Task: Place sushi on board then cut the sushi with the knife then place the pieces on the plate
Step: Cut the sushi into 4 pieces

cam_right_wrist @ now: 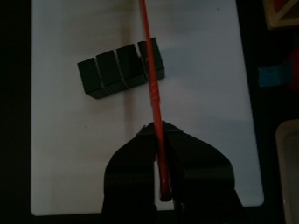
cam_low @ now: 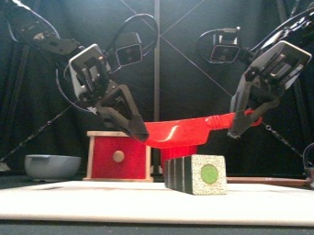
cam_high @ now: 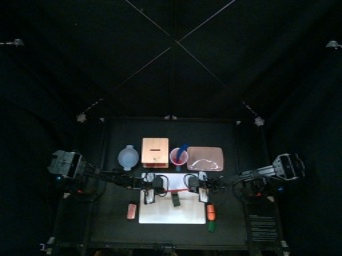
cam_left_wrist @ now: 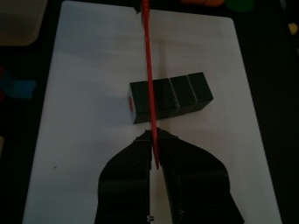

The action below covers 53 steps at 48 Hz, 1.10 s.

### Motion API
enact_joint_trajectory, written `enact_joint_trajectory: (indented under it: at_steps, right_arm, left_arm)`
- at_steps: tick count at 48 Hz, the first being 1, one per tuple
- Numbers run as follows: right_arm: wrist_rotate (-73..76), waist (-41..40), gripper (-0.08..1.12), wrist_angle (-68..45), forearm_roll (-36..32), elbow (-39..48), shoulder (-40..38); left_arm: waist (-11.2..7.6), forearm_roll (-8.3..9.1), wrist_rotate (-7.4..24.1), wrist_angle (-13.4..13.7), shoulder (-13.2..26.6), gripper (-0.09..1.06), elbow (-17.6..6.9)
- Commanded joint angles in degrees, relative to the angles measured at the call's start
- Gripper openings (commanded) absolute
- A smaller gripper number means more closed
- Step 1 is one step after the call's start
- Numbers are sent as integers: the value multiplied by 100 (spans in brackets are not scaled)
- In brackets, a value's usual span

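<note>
A dark green sushi roll point(cam_low: 196, 174) of several blocks lies on the white cutting board point(cam_low: 110, 204), its speckled end facing the front. A red toy knife point(cam_low: 190, 130) hangs level above the roll, held at both ends. My left gripper point(cam_low: 139, 130) is shut on the blade end and my right gripper point(cam_low: 245, 117) on the handle end. In the left wrist view the knife point(cam_left_wrist: 147, 79) runs as a thin red line across the roll point(cam_left_wrist: 173, 96). The right wrist view shows the knife point(cam_right_wrist: 152, 83) over one end block of the roll point(cam_right_wrist: 121, 68).
Behind the board stand the wooden box with a red drawer front point(cam_low: 119, 154), the blue-grey bowl point(cam_low: 51, 166), a red cup point(cam_high: 178, 154) and the pink tray point(cam_high: 205, 157). Small toy foods lie beside the board at its left point(cam_high: 131, 211) and right point(cam_high: 211, 213).
</note>
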Motion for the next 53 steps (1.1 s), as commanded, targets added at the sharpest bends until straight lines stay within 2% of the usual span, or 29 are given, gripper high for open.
enact_joint_trajectory:
  at_steps: [1, 15, 36, 53]
  right_arm:
    - [9, -18, 39, 18, 0, -149, -70]
    - [9, -35, 38, 158, 0, -220, 53]
    - [0, -53, 38, 343, 9, -281, 132]
    - [9, -62, 38, 439, 9, -290, 299]
  left_arm:
    - [-114, -62, -9, 88, -18, 46, -202]
    - [-202, -272, -9, 123, -18, 46, -193]
    - [-229, -281, -9, 123, 79, 46, -211]
    - [-299, -387, -9, 123, 79, 46, -220]
